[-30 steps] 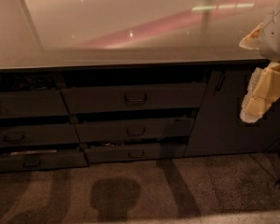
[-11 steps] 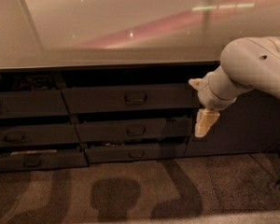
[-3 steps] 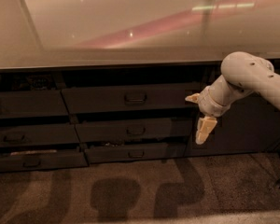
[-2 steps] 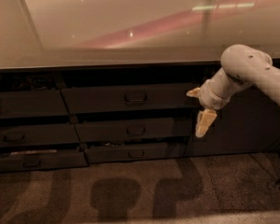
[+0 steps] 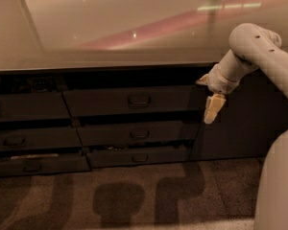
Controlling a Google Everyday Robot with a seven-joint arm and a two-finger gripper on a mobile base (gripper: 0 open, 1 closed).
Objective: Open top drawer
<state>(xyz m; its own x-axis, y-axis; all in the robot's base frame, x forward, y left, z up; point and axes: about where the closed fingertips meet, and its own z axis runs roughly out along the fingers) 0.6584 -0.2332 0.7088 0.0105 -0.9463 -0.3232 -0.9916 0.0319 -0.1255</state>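
Hanging from the pale arm (image 5: 253, 43) that reaches in from the right, the gripper (image 5: 213, 109) points downward in front of the dark cabinetry, just beside the right end of the top drawer (image 5: 110, 102) and close to the seam where that drawer meets the cabinet door (image 5: 242, 123). Whether the gripper is spread or closed cannot be told from this angle, and it is not clear whether it touches the drawer front or only hovers before it. The top drawer sits directly under the glossy worktop (image 5: 110, 32), in the middle column, and is the widest front there; it looks pushed in, with a dark gap along its upper edge. Its small loop handle (image 5: 139, 100) lies at the centre of the front, well apart from the gripper and to its left. Below it are two shallower drawers (image 5: 134, 134) with similar handles, and a further stack of drawer fronts (image 5: 24, 108) fills the left side. A rounded pale part of the robot's body (image 5: 278, 186) fills the lower right corner. On the carpeted floor (image 5: 48, 200) in front of the cabinets lie dark shadows (image 5: 117, 202).
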